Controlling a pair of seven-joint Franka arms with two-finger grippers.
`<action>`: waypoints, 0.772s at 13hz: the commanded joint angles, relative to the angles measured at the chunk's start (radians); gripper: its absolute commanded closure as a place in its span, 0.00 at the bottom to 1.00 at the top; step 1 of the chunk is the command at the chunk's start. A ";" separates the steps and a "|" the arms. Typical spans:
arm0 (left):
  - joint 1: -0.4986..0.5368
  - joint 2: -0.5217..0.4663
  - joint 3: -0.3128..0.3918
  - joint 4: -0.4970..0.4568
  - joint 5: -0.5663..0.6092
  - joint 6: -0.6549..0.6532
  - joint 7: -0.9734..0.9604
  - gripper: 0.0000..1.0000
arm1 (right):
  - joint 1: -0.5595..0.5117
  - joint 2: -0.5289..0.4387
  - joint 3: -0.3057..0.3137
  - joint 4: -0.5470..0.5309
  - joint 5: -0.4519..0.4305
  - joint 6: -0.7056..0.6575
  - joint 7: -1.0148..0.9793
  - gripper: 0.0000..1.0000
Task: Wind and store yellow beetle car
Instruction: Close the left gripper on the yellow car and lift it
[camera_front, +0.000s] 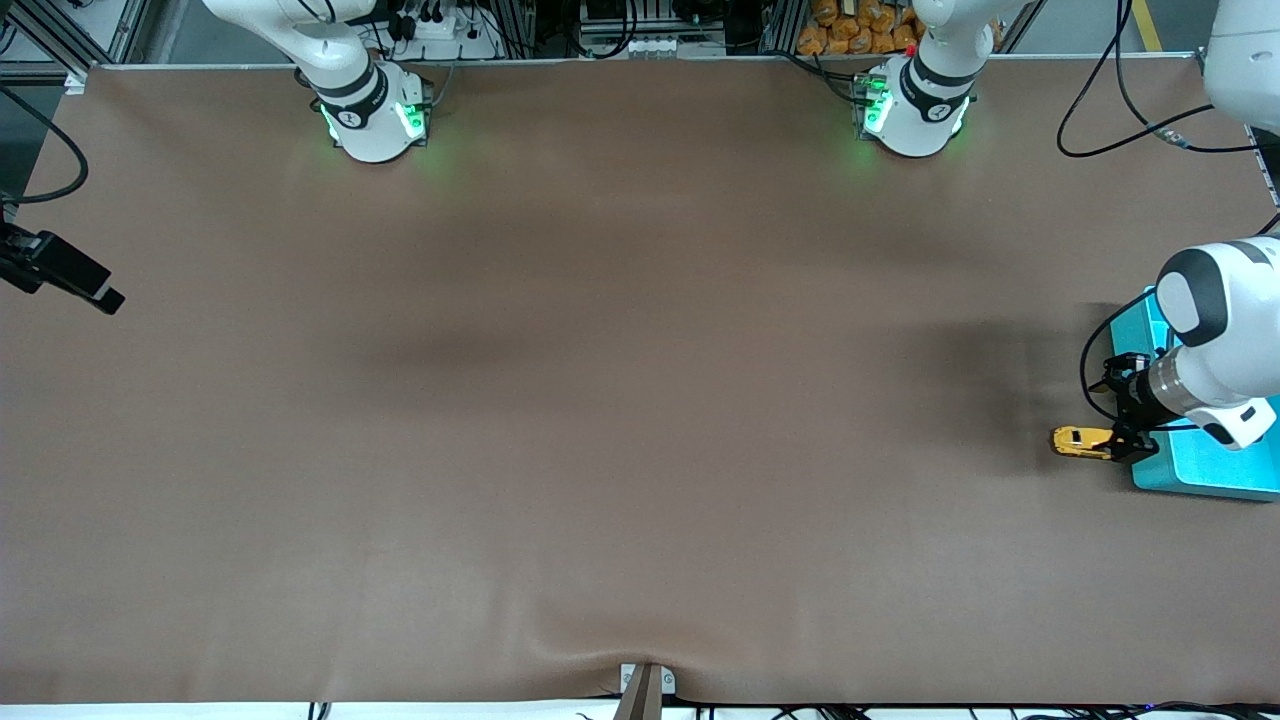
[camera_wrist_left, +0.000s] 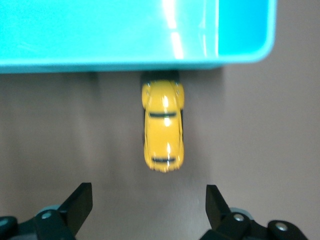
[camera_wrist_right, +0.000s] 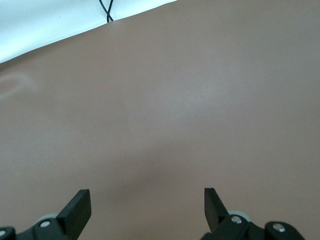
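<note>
- Hovering over the yellow beetle car (camera_wrist_left: 163, 126), my left hand (camera_wrist_left: 149, 200) is spread wide and holds nothing; the car sits on the table (camera_front: 600, 420) with one end touching the outer wall of the teal bin (camera_wrist_left: 125, 62), at the left arm's end of the table.
- Doing this step well means, I judge, lowering straight down so one finger lands on each long side of the car, then pinching across the body without nudging it under the bin's rim.
- Winding will probably need the wheels pressed to the table and drawn back, so I should grip low and firm.
- My right hand (camera_wrist_right: 147, 205) is also spread and empty, waiting over bare table; I cannot pick it out in the front view.
- Underneath is a plain brown cover, smooth, with a slight ripple at the edge nearest the front camera.
- Cables and a metal frame run along the edge where the arm bases stand.
</note>
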 joint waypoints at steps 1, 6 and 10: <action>0.009 0.035 -0.010 0.016 0.018 0.053 -0.031 0.00 | -0.022 -0.020 0.023 -0.003 -0.015 -0.010 0.029 0.00; 0.011 0.136 -0.008 0.095 0.029 0.109 -0.025 0.00 | -0.024 -0.019 0.026 -0.002 -0.017 -0.010 0.027 0.00; 0.023 0.173 0.001 0.092 0.029 0.158 -0.026 0.00 | -0.024 -0.017 0.024 -0.003 -0.015 -0.010 0.029 0.00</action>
